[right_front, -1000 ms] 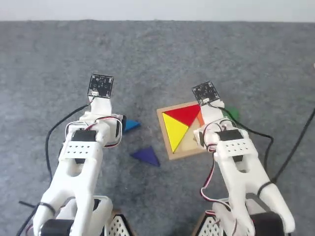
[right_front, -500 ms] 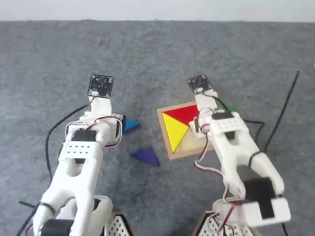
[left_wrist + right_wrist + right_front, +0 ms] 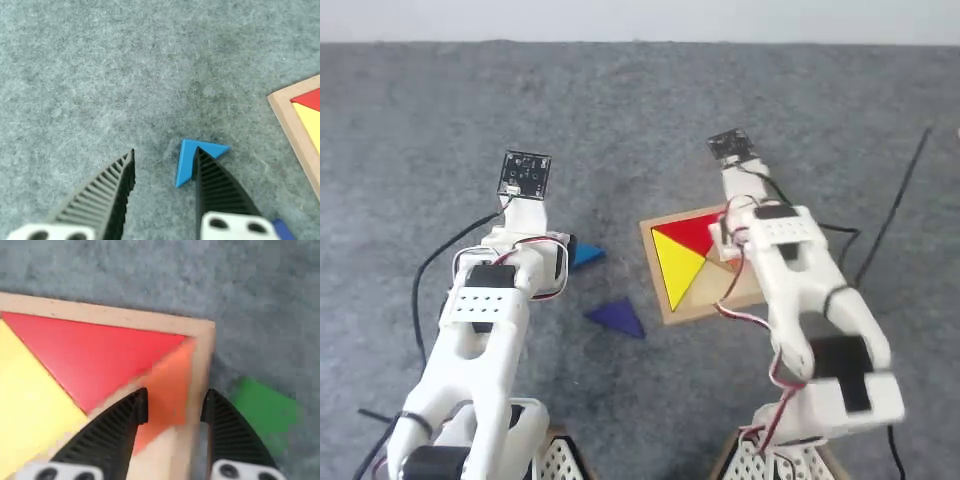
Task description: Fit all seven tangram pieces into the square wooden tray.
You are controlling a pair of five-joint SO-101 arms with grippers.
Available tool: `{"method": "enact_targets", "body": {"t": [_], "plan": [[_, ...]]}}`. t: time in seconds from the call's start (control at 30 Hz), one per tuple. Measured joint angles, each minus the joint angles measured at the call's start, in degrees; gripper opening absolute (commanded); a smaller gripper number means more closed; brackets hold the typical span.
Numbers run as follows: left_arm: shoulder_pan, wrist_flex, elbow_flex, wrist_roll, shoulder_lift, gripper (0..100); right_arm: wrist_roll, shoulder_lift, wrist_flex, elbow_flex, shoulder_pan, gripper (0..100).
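Holds the right gripper (image 3: 175, 392) spread astride the orange parallelogram (image 3: 167, 382), probably to seat it in the corner of the square wooden tray (image 3: 115, 315), against the red triangle (image 3: 95, 350) and near the yellow triangle (image 3: 25, 405). Cannot tell contact between jaws and piece. Finds a green piece (image 3: 265, 410) just outside the rim on the desk (image 3: 620, 110). Sets the left gripper (image 3: 165, 150) parted low over the desk, one tip overlapping the blue triangle (image 3: 189, 165), likely lined up for a pick. Spots a dark blue triangle (image 3: 617, 317) between left arm and tray, touching neither.
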Motion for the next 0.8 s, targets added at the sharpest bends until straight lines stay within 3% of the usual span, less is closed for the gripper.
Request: {"method": "enact_targets", "body": {"t": [0.2,0.43,0.63,0.8], "plan": [[0.0,1.2,-0.1,-2.8,0.0,19,-1.4,-17.8,0.0,12.9,1.7,19.7],[0.9,14.2,-6.2,-3.2,0.0,19,-1.5,-40.7,10.7,25.5,2.9,19.7],[8.0,18.9,-7.1,-5.4,0.0,19,-1.4,-50.5,13.7,31.0,6.4,19.7],[9.9,19.3,-7.8,-5.5,0.0,19,-1.1,-52.7,14.1,31.8,10.5,19.8]]}}
